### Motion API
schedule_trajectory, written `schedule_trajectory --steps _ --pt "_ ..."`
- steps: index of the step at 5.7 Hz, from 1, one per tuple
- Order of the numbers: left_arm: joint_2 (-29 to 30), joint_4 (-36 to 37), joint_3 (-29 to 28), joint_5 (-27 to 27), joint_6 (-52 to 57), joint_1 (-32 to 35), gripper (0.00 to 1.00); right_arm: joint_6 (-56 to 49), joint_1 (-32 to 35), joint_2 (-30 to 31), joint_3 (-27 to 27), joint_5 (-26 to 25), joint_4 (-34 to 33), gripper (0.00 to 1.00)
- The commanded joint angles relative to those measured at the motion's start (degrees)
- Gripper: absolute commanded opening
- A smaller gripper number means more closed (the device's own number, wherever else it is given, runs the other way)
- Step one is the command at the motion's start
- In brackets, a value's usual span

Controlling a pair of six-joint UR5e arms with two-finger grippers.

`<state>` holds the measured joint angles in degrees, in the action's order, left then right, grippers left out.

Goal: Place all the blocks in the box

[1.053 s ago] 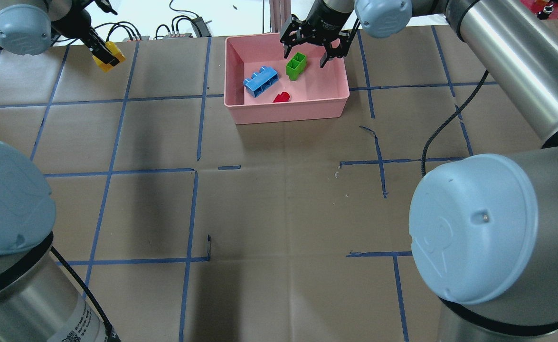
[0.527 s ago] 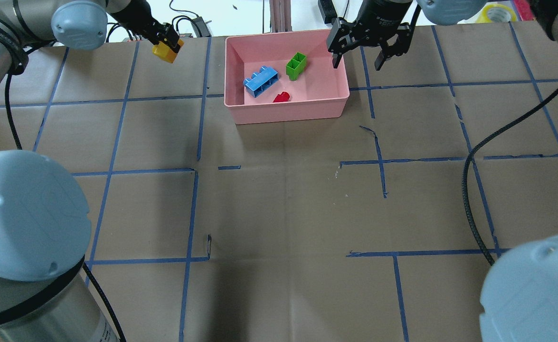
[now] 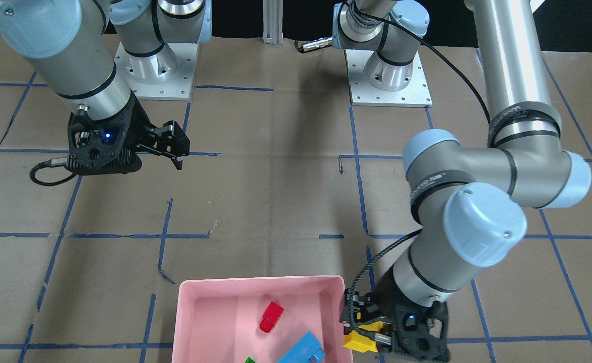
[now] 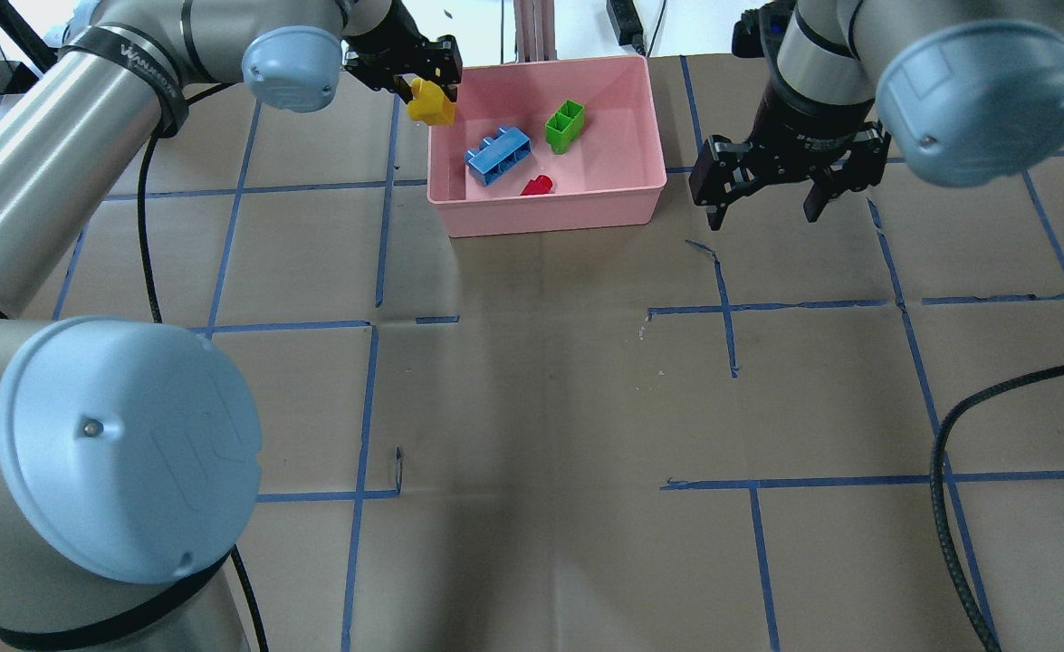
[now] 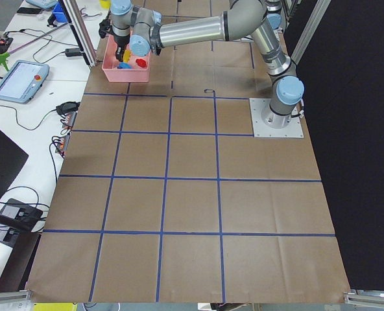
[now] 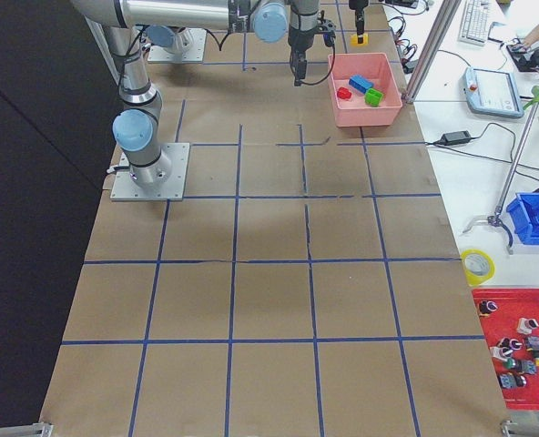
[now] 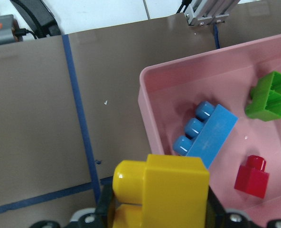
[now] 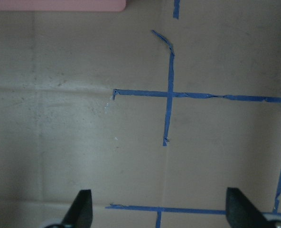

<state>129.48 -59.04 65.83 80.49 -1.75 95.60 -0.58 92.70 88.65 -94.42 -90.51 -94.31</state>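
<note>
I see the box (image 4: 550, 214) in plain pink. Inside it are a blue block (image 4: 498, 156), a green block (image 4: 565, 125) and a red block (image 4: 538, 186), each one solid colour. At the box's rim, the yellow block (image 4: 429, 107) sits in my black left end effector (image 4: 429, 95). The right end effector (image 4: 761, 217), beside the box, is black too. The counter (image 4: 541, 389) is brown with a grid of blue tape lines.

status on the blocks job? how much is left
Done: blue block, green block and red block lie in the pink box. In hand: left gripper holds the yellow block at the box's rim, not yet inside. Left: drop it in. Right gripper is open, empty, beside the box.
</note>
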Motion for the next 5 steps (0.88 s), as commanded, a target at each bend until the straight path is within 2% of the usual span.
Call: schedule_trajectory --steps 1,2,3,4,5 --pt "5.3 8.0 -0.1 4.3 -6.3 4.1 0.56 0.1 0.0 7.3 -7.5 -1.5 -0.3 1.00" --pt "5.1 7.8 -0.1 4.4 -6.4 4.2 0.83 0.7 0.0 7.8 -6.7 -0.7 -0.2 1.00" --pt "4.6 6.5 -0.1 4.4 -6.5 4.2 0.98 1.3 0.2 8.9 -5.7 0.1 -0.2 1.00" --pt "3.1 2.0 -0.7 4.3 -6.4 4.1 1.00 1.3 0.2 11.1 -4.6 -1.0 0.2 1.00" --pt "-0.3 -6.1 -2.7 4.3 -5.3 2.8 1.00 1.3 0.2 11.2 -4.9 -0.2 0.2 1.00"
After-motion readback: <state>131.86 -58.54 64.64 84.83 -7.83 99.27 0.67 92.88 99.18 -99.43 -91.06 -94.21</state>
